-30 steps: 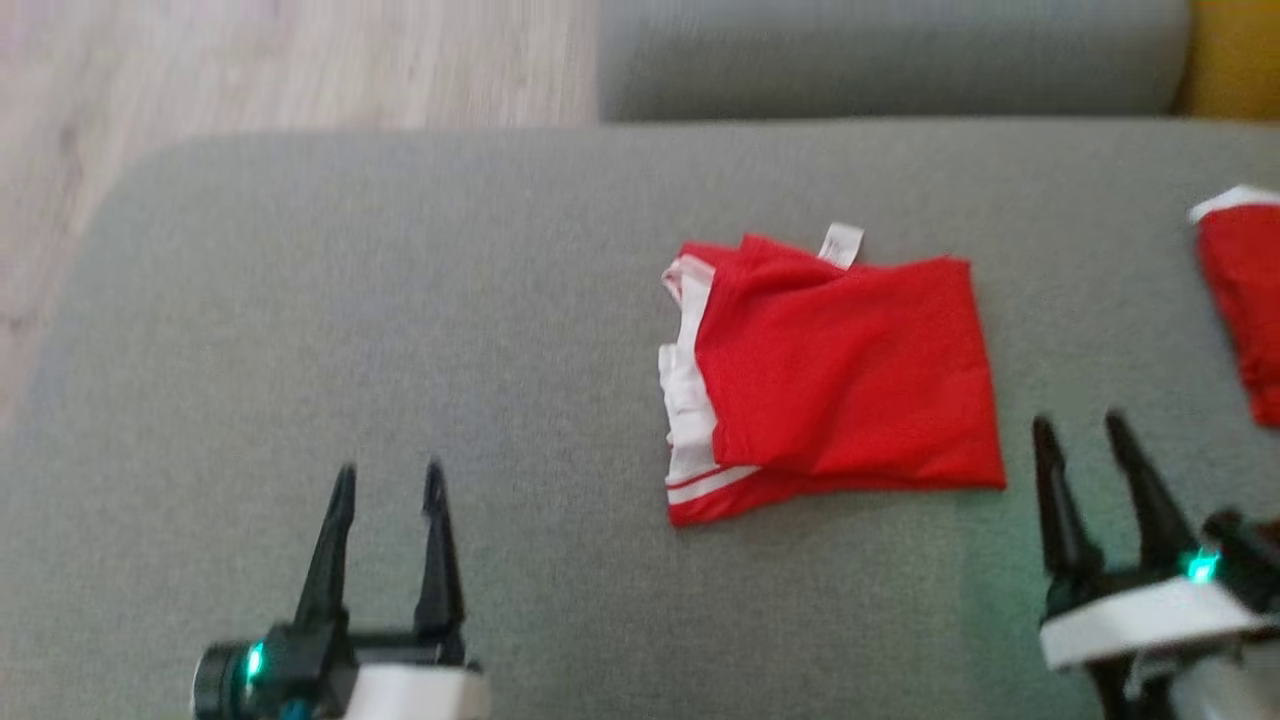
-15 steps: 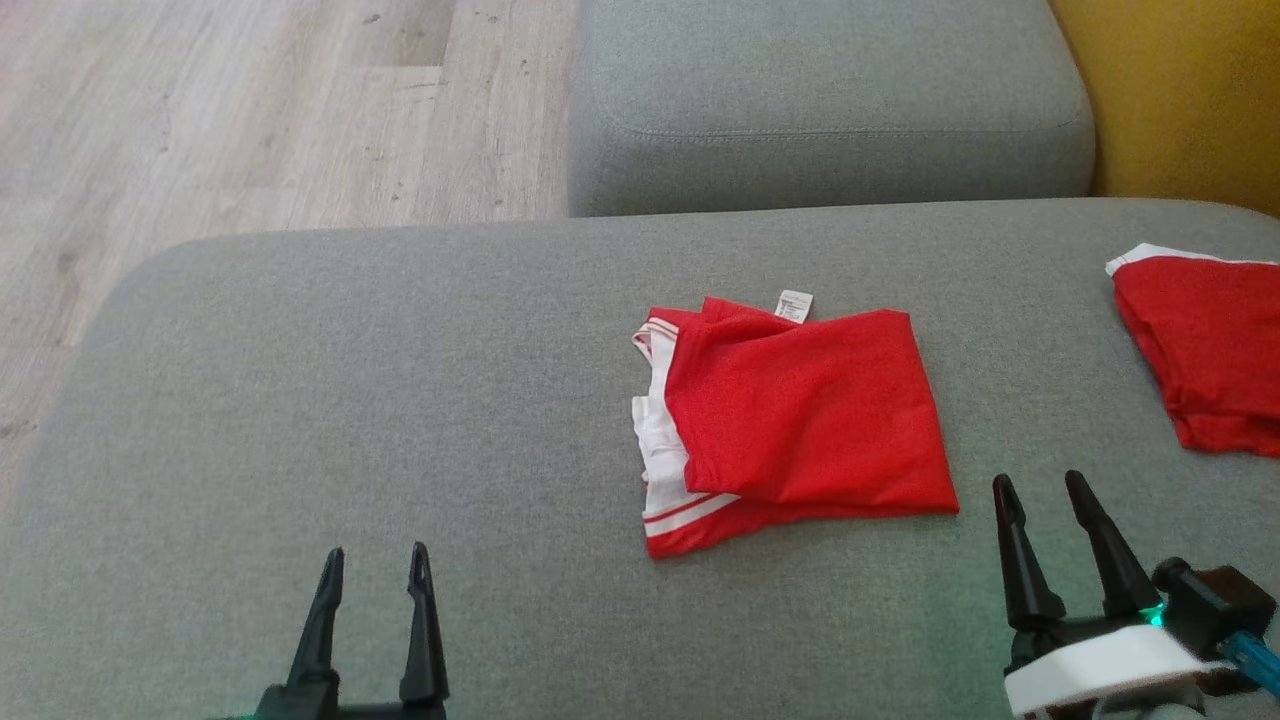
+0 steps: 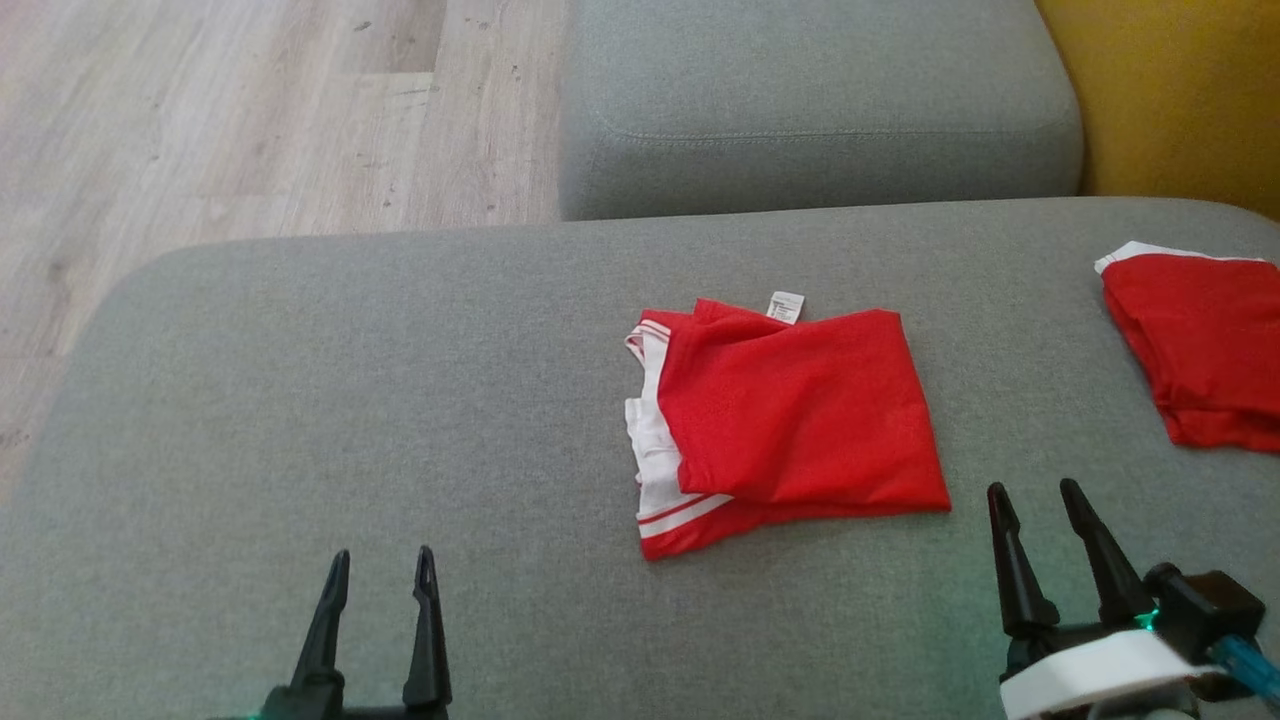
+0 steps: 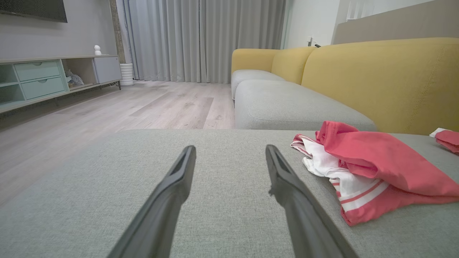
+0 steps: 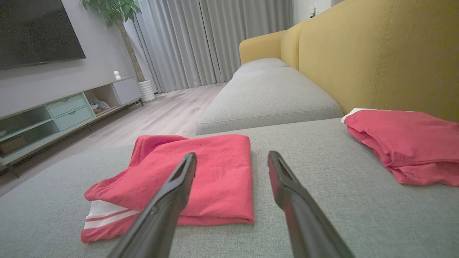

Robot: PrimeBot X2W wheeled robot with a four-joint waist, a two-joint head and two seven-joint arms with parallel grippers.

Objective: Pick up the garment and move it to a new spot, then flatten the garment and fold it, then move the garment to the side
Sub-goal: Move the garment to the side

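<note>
Garment (image 3: 790, 415) lies folded mid-seat on the sofa cushion (image 3: 350, 400), long axis left to right. Right claw (image 3: 1030, 488) — released, empty — sits near its near right corner. Left claw (image 3: 385, 553), likewise released, stands well apart. Right arm is nearer.

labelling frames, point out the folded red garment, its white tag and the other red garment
folded red garment (image 3: 800, 410), head view, middle of top red layer
white tag (image 3: 786, 306), head view, its centre
other red garment (image 3: 1200, 340), head view, its red middle
</note>
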